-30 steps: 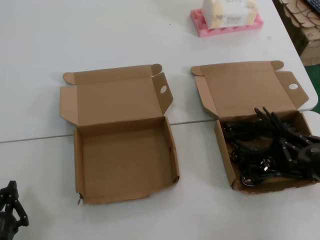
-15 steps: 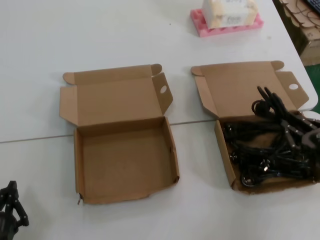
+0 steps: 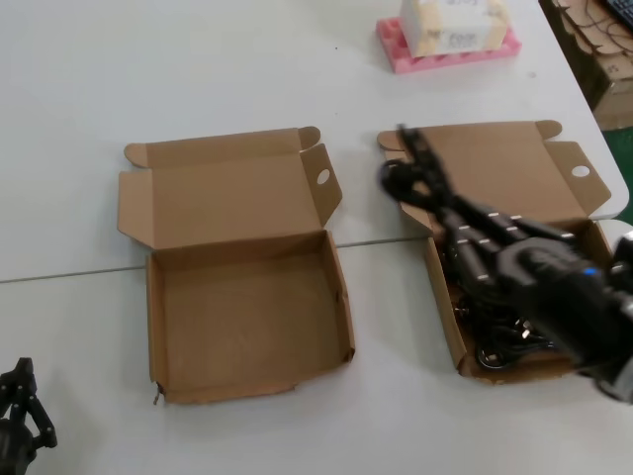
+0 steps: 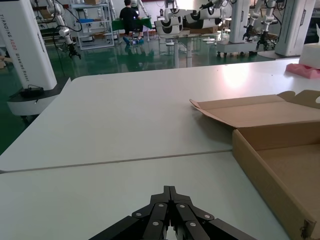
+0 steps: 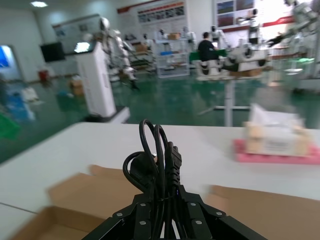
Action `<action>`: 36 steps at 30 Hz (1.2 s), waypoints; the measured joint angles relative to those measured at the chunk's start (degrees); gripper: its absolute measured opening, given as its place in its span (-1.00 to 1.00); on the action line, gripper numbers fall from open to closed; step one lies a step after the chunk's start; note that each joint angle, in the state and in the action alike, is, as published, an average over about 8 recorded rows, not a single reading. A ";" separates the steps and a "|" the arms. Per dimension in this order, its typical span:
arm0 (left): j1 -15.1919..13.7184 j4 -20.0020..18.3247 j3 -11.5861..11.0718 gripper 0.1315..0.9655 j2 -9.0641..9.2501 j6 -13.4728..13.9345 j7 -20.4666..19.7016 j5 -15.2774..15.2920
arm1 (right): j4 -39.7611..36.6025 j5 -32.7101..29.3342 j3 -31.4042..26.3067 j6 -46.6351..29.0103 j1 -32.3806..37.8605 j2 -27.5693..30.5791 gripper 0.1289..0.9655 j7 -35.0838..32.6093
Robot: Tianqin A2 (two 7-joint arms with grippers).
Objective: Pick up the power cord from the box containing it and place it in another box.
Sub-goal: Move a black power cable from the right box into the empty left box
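Note:
My right gripper [image 3: 457, 224] is shut on the power cord [image 3: 413, 170], a black looped bundle held in the air above the left part of the straight-walled box [image 3: 447, 332]. In the right wrist view the cord [image 5: 157, 157] sticks up from between the closed fingers of the gripper [image 5: 167, 197]. More black cords [image 3: 495, 348] lie in that box. The other box [image 3: 237, 388], with a ragged front wall, is open and empty at the left; it also shows in the left wrist view [image 4: 270, 175]. My left gripper [image 3: 20, 406] is parked at the near left, shut [image 4: 172, 192].
A pink foam tray [image 3: 396, 49] with a white carton on it stands at the back of the white table. Stacked cardboard [image 3: 593, 40] lies past the table's right edge. A seam [image 3: 69, 272] crosses the table.
My right gripper has risen out of the right box with the cord bundle and swung left and farther back, towards the gap between the boxes. The left arm has not moved.

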 joint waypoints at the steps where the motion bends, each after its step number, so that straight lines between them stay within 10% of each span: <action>1: 0.00 0.00 0.00 -0.93 0.00 0.00 0.00 0.00 | 0.44 -0.16 -0.95 0.13 0.15 -0.83 -0.74 0.00; 13: 0.00 0.00 0.00 -0.93 0.00 0.00 0.00 0.00 | -6.47 -4.04 -23.91 11.69 8.93 -3.96 -0.75 0.00; 26: 0.00 0.00 0.00 -0.93 0.00 0.00 0.01 0.00 | -25.04 -27.11 -57.14 39.84 26.55 -9.22 -0.75 0.00; 36: 0.00 0.00 0.00 -0.93 0.00 0.00 0.03 -0.01 | -32.89 -25.92 -66.57 46.69 31.61 -10.42 -0.75 0.00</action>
